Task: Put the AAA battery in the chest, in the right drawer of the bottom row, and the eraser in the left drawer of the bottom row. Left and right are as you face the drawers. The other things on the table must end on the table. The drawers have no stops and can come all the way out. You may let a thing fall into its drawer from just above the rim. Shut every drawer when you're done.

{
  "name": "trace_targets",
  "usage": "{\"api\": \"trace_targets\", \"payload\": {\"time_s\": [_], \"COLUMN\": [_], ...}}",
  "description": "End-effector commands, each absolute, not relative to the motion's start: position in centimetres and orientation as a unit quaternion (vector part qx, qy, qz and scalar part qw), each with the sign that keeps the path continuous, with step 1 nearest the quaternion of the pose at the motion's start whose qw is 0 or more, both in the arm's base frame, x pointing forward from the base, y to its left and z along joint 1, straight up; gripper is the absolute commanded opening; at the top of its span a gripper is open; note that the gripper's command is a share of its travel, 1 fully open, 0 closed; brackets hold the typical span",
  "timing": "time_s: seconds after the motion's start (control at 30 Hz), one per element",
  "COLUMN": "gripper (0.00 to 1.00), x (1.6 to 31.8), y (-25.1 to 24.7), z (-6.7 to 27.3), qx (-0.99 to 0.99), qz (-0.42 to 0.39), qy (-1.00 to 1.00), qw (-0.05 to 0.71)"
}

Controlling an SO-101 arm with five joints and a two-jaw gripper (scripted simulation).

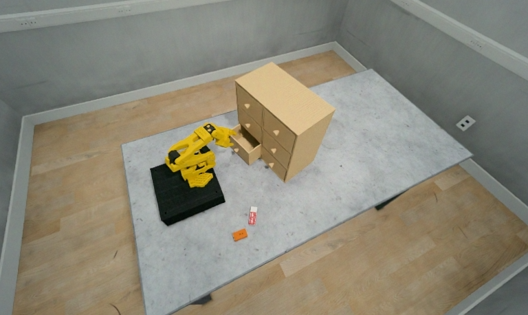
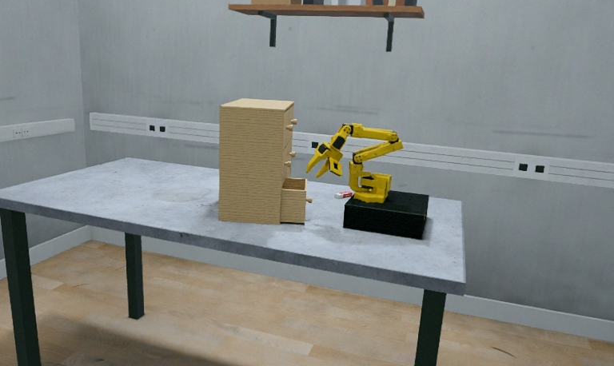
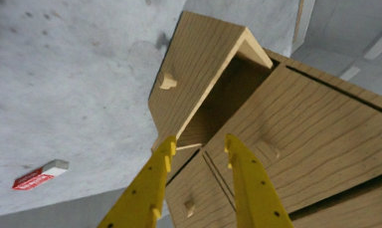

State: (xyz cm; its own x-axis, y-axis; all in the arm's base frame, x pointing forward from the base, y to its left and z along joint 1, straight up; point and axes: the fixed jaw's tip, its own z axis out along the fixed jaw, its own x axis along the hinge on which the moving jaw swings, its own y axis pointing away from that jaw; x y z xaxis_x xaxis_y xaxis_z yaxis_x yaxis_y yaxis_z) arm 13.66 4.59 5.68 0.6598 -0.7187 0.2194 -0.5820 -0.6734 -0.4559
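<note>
The chest [image 1: 307, 156] [image 2: 251, 163] has its bottom-left drawer [image 1: 244, 155] [image 2: 293, 206] [image 3: 196, 64] pulled partly out; what shows of its inside is empty. The bottom-right drawer [image 1: 278, 168] is shut, as are the drawers above. My gripper [image 1: 234, 139] [image 2: 312, 173] [image 3: 200, 140] is partly open, with nothing between its fingers, above and in front of the pulled-out drawer. The red and white eraser [image 1: 253, 216] [image 2: 343, 195] [image 3: 41, 174] lies on the table on the chest's right front side. No AAA battery shows in any view.
A small orange block [image 1: 239, 234] lies beside the eraser, nearer the table's edge. The black base [image 1: 188, 202] [image 2: 384, 220] of the arm stands on the table [image 1: 373, 133] in front of the chest. A wall shelf [image 2: 325, 10] hangs behind.
</note>
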Motion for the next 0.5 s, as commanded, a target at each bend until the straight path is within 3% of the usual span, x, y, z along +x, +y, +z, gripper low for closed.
{"api": "trace_targets", "payload": {"time_s": [0.0, 0.47], "gripper": [0.21, 0.21], "x": [13.64, 13.56], "y": [4.52, 4.58], "z": [5.75, 5.73], "qx": [-0.880, -0.803], "qz": [-0.186, -0.157], "qy": [0.399, 0.537], "qw": [0.180, 0.207]}}
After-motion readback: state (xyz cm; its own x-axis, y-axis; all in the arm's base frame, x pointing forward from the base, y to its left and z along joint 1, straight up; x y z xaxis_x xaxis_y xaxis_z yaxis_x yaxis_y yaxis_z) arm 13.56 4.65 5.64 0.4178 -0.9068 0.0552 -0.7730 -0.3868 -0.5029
